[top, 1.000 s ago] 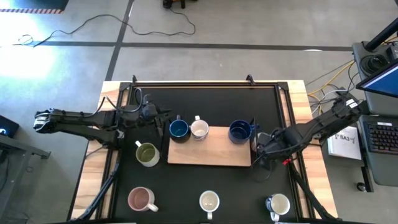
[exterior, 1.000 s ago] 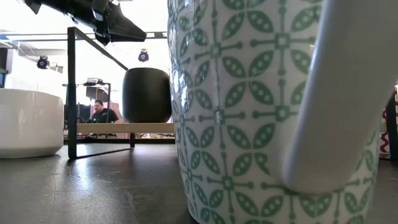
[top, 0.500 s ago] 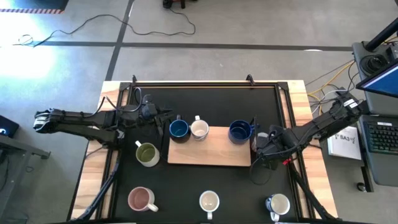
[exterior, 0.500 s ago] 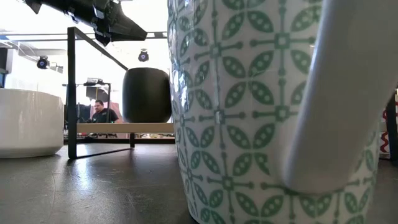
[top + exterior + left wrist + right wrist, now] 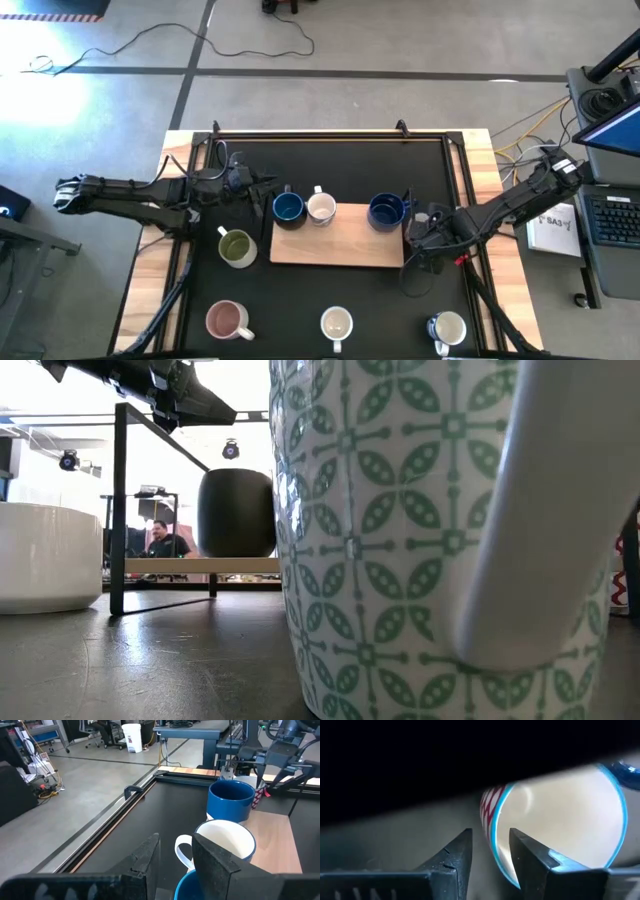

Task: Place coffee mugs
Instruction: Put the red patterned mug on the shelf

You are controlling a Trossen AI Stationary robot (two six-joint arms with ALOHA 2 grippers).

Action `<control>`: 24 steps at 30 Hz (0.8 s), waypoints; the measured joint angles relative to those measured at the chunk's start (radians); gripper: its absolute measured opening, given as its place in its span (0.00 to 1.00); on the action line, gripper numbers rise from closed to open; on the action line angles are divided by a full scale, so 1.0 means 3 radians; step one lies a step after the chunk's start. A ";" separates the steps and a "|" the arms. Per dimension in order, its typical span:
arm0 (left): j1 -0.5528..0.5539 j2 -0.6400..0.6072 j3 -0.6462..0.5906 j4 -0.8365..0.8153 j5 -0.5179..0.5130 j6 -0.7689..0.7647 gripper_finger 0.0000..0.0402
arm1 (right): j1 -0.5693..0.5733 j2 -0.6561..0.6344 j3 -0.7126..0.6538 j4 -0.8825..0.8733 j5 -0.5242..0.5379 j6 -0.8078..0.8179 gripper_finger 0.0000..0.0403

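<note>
The wooden board point(image 5: 337, 239) lies in the middle of the black table point(image 5: 330, 165), and everything here is placed against it. On the board's left end stand a blue mug point(image 5: 288, 208) and a white mug point(image 5: 321, 208), touching each other; toward its right end stands a second blue mug point(image 5: 385, 210). Just off the board's left edge sits the olive green mug point(image 5: 237, 248). In front of the board, along the table's near edge, are the pink mug point(image 5: 227, 320), a cream mug point(image 5: 337, 324) and a shiny mug point(image 5: 448, 328).

The left gripper point(image 5: 262, 190) hovers just left of the board, beside the first blue mug; its fingers point(image 5: 212, 865) stand a little apart and hold nothing.

The right gripper point(image 5: 418, 231) is at the board's right end. Its fingers point(image 5: 532, 857) are slightly apart, straddling the rim of a mug with a red-striped outside point(image 5: 560, 815) that stands upright. Whether they press on the rim cannot be told.
</note>
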 joint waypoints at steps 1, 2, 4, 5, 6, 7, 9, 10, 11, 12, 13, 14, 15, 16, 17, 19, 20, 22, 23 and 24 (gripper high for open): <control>0.0000 0.0000 0.0000 0.0000 0.0000 0.0000 0.24 | 0.0000 0.0000 0.0002 0.0001 0.0003 -0.0016 0.28; 0.0000 0.0000 0.0000 0.0000 0.0000 0.0000 0.24 | -0.0001 0.0000 0.0006 -0.0004 0.0003 -0.0041 0.27; 0.0000 0.0000 0.0000 0.0000 0.0000 0.0000 0.24 | -0.0003 0.0000 0.0009 -0.0007 0.0003 -0.0078 0.24; 0.0000 0.0000 0.0000 0.0000 0.0000 0.0000 0.24 | -0.0005 0.0000 0.0010 -0.0007 0.0001 -0.0088 0.23; 0.0000 0.0000 0.0000 0.0000 0.0000 0.0000 0.24 | -0.0006 0.0000 0.0010 -0.0008 -0.0001 -0.0095 0.21; 0.0000 0.0000 0.0000 0.0000 0.0000 0.0000 0.24 | -0.0008 0.0000 0.0010 -0.0008 -0.0001 -0.0101 0.19; 0.0000 0.0000 0.0000 0.0000 0.0000 0.0001 0.24 | -0.0021 0.0000 0.0011 -0.0008 -0.0004 -0.0111 0.15; 0.0000 0.0000 0.0000 0.0000 -0.0001 0.0002 0.24 | -0.0020 0.0000 0.0011 -0.0008 -0.0004 -0.0114 0.12; 0.0000 0.0000 0.0000 0.0000 -0.0001 0.0003 0.24 | -0.0020 0.0000 0.0011 -0.0007 -0.0004 -0.0117 0.10; 0.0000 0.0000 0.0000 0.0000 -0.0001 0.0003 0.24 | -0.0021 0.0000 0.0011 -0.0004 -0.0004 -0.0122 0.08; 0.0000 0.0000 0.0000 0.0000 -0.0003 0.0003 0.24 | -0.0022 0.0000 0.0011 -0.0007 -0.0003 -0.0128 0.06; 0.0000 0.0000 0.0000 0.0000 -0.0003 0.0003 0.24 | -0.0022 0.0000 0.0011 -0.0014 -0.0017 -0.0123 0.04; 0.0000 0.0000 0.0000 0.0000 -0.0003 0.0003 0.24 | -0.0021 -0.0009 0.0013 -0.0010 -0.0026 -0.0126 0.04; 0.0000 0.0000 0.0000 0.0000 -0.0003 0.0003 0.24 | -0.0022 -0.0013 0.0013 -0.0006 -0.0027 -0.0130 0.03; 0.0000 0.0000 0.0000 0.0000 -0.0004 0.0004 0.24 | -0.0021 -0.0018 0.0013 -0.0006 -0.0028 -0.0130 0.03; 0.0000 0.0000 0.0000 0.0000 -0.0004 0.0004 0.24 | -0.0020 -0.0045 0.0016 -0.0022 -0.0056 -0.0134 0.03; 0.0000 0.0000 0.0000 0.0000 -0.0004 0.0004 0.24 | -0.0022 -0.0055 0.0030 -0.0029 -0.0084 -0.0132 0.03; 0.0000 0.0000 0.0000 0.0000 -0.0004 0.0004 0.24 | -0.0020 -0.0081 0.0080 -0.0071 -0.0150 -0.0116 0.03; 0.0000 0.0000 0.0000 0.0000 -0.0005 0.0004 0.24 | -0.0020 -0.0095 0.0115 -0.0108 -0.0182 -0.0104 0.03; 0.0000 0.0000 0.0000 0.0000 -0.0005 0.0013 0.24 | -0.0020 -0.0102 0.0160 -0.0142 -0.0209 -0.0100 0.03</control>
